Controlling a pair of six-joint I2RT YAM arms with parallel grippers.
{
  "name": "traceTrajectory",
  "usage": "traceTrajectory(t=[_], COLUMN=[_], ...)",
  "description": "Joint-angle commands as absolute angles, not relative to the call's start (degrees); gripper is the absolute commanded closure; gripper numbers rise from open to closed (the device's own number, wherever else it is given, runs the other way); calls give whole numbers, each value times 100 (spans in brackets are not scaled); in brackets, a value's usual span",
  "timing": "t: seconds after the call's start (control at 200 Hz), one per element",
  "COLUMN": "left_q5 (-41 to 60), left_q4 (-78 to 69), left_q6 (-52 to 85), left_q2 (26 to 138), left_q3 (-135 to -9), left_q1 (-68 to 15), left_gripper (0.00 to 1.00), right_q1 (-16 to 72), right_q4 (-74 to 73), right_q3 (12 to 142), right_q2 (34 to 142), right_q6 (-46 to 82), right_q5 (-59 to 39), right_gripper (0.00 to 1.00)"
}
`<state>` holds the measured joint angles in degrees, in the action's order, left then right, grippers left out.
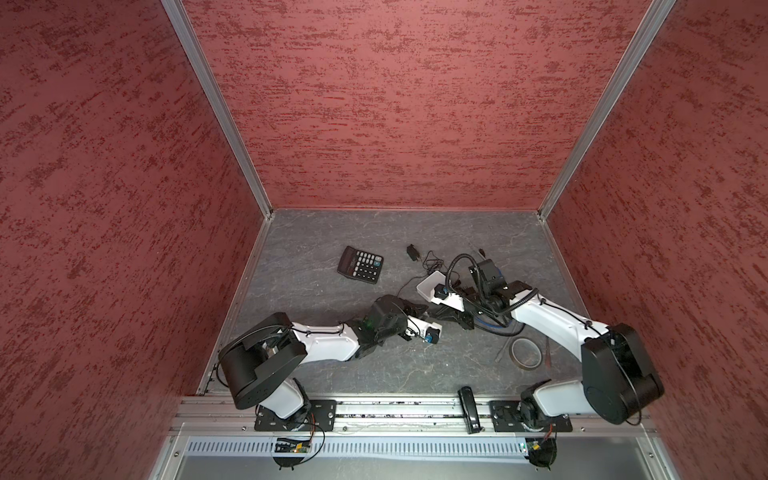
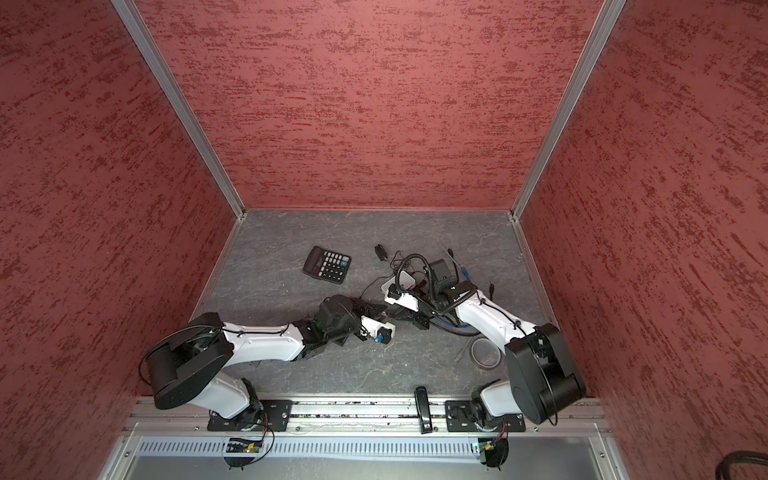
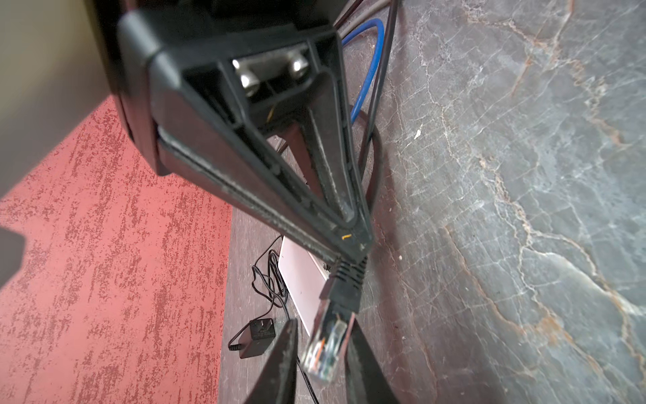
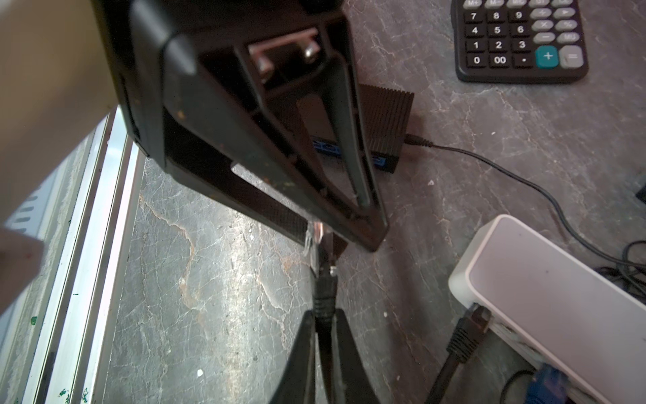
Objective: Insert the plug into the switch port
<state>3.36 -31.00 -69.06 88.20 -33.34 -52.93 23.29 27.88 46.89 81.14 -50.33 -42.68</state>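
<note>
1. Plug (image 3: 325, 346): a clear-headed network plug with a black ribbed boot (image 3: 347, 280). It is held off the tabletop (image 1: 332, 374) between the two tools, just beside the white box (image 4: 545, 297) and near the black ribbed box (image 4: 388, 112).
2. Right tool (image 4: 325, 321): the jaws are clamped hard on the tail of the boot, where the cable (image 3: 379, 164) enters.
3. Left tool (image 3: 323, 332): the jaws stand narrowly apart, one on each side of the clear head. The left wrist view shows a sliver of gap on one side, while the right wrist view looks like contact. I cannot tell whether it grips yet.
4. Weight: I judge the plug very light, so load is no concern. The cable looks springy and will probably twist the plug if only one tool holds it.
5. Surfaces: the clear head looks hard and smooth, so it is likely slippery under the pads. The boot looks rubbery and offers better bite, but it flexes, so aim from there would be poor.
6. Hold: I would pinch across the flat sides at the rear of the head. That leaves the front free to enter a port and keeps pressure off the latch tab, which I expect is thin and easily snapped.
7. Target: I take the black ribbed box to be the switch. Its blue port strip (image 4: 380, 161) is partly hidden behind the left tool. The white box already carries a black lead (image 4: 468, 332) and a blue lead (image 4: 548, 384), so I am not certain.
</note>
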Motion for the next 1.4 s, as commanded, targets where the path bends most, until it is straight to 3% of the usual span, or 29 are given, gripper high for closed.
traceTrajectory(t=[0.0,0.25,0.456,0.546,0.596,0.967,1.393], left_q5=[493,558,566,598,590,498,999], left_q4=[-3077,-2785,-2887,-2945,-2945,-2965,-2322], left_q6=[-6882,-6773,-6604,-6404,-6237,-4728,-4018], left_q2=[8895,8870,8891,8871,8839,8374,7775], left_q3=[-3437,-3560,-3538,-3524,-3526,-3272,-2866], left_q1=[-5264,-5270,-5256,-5230,-5210,-5201,-5142], left_gripper=[76,97,98,97,98,100,100], right_q1=[2303,2288,2292,2289,2292,2289,2287], right_q4=[2900,2874,2787,2663,2532,1316,-330], right_q3=[4869,4873,4859,4808,4733,3976,2960], right_q2=[8164,8218,8213,8168,8115,7410,6601], right_q6=[-5187,-5168,-5134,-5076,-5041,-4759,-4883], right_q5=[-4570,-4554,-4535,-4500,-4442,-4201,-4285], right_gripper=[100,100,100,93,84,55,52])
